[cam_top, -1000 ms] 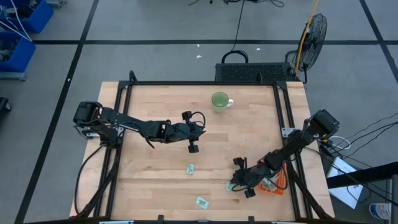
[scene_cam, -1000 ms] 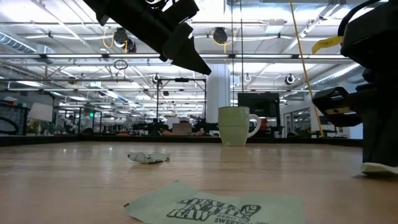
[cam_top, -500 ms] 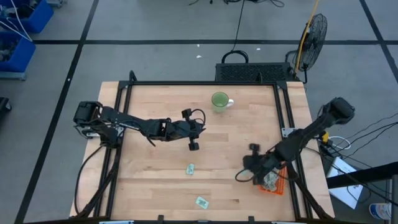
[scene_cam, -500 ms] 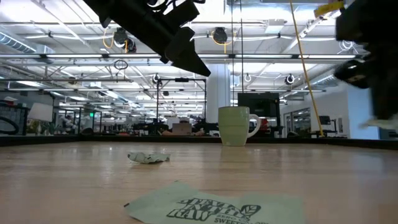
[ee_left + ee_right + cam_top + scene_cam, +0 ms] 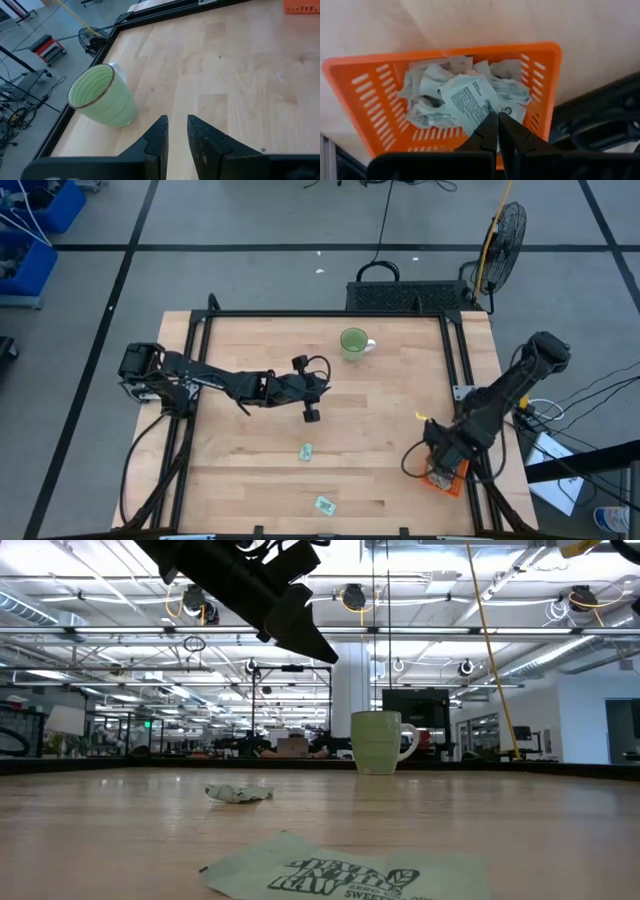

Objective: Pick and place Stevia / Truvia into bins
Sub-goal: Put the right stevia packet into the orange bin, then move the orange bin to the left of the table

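High view: my right gripper [image 5: 437, 461] hangs over the orange bin [image 5: 446, 477] at the table's [image 5: 400, 395] right front corner, the arm hiding most of the tray; whether anything is pinched cannot be made out from here. My left gripper [image 5: 311, 411] waits above mid-table, near the green mug [image 5: 352, 342] at the back edge. Two Stevia sachets lie loose on the wood, one [image 5: 307, 451] near the centre front, another [image 5: 324, 504] closer to the front edge, both well apart from the bin. Low view: the flat sachet [image 5: 345, 873] shows printed lettering in the foreground, the farther sachet [image 5: 239, 794] looks crumpled, and the mug [image 5: 381, 742] stands upright beyond; my left arm's dark fingers [image 5: 300, 630] hang overhead; the bin and my right gripper do not appear. Left wrist view: my left fingers [image 5: 159, 137] stand a narrow slit apart with nothing between them, touching nothing; the mug's [image 5: 102, 96] ribbed interior looks bare, and a corner of the bin [image 5: 302, 6] shows far off. Right wrist view: my right fingers [image 5: 488, 131] are clenched on the edge of a printed sachet [image 5: 469, 103], held directly above the bin [image 5: 541, 75], where a heap of other sachets [image 5: 427, 97] lies inside.
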Tool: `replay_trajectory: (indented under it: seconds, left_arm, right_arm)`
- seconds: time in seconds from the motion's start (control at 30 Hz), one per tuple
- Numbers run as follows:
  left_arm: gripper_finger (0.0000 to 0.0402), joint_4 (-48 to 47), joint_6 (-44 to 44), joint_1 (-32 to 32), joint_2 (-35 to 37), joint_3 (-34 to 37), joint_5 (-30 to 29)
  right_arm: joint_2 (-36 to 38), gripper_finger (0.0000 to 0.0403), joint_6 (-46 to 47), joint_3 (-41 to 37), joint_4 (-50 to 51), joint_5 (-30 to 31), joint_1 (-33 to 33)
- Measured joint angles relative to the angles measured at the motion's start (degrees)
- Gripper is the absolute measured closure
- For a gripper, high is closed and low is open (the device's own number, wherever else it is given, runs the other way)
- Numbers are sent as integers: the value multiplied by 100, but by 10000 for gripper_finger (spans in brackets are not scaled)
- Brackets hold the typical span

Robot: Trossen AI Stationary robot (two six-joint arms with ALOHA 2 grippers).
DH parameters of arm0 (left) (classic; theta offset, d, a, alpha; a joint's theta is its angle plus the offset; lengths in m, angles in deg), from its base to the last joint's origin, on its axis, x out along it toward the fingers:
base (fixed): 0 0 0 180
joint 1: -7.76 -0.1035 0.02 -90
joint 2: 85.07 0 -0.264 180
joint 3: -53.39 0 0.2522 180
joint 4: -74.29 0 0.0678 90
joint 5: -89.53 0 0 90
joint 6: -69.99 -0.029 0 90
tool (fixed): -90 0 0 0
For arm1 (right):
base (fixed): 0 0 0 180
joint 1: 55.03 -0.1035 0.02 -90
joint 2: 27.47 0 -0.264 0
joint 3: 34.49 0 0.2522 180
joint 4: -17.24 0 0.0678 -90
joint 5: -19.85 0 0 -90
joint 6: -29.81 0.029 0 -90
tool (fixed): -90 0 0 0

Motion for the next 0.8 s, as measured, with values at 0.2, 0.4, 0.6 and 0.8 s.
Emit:
replay_trajectory:
  seconds: [0.2,0.4,0.6,0.8]
  left_arm:
    - [323,-9,22,2,0,0,115]
    - [323,-17,22,11,0,0,293]
    - [323,-154,22,13,0,2,297]
    - [323,-138,-1,13,0,2,297]
  right_arm:
    - [4,400,998,-97,-37,-9,-314]
    - [2,353,1091,-491,-599,-5,-413]
    - [4,305,718,-939,-1690,590,-362]
    - [7,286,36,-1052,-2372,1063,7]
